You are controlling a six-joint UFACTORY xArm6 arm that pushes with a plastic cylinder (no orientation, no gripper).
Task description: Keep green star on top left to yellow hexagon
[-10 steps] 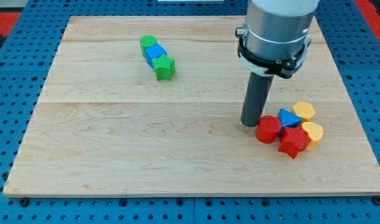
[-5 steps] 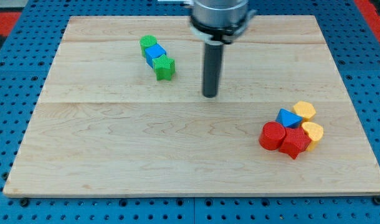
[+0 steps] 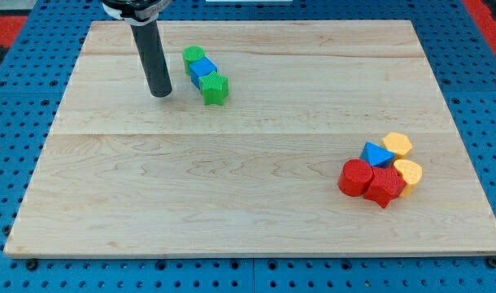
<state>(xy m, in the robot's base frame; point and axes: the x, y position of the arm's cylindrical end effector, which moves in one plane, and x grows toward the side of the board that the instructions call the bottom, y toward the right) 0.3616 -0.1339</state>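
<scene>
Nearest the view's bottom right of the counter, 5 blocks cluster touching: red cylinder, red star, yellow heart, blue triangle, yellow hexagon. Far up left, green star, blue cube, green cylinder form a touching row. I have no hand; my tip sits just left of the green star, apart.

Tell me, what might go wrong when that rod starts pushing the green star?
The green star touches a blue block, which touches a green block, so my tip, to their left, might drag those along. The yellow hexagon sits against the blue triangle and yellow heart; an arriving star could scatter them.
</scene>
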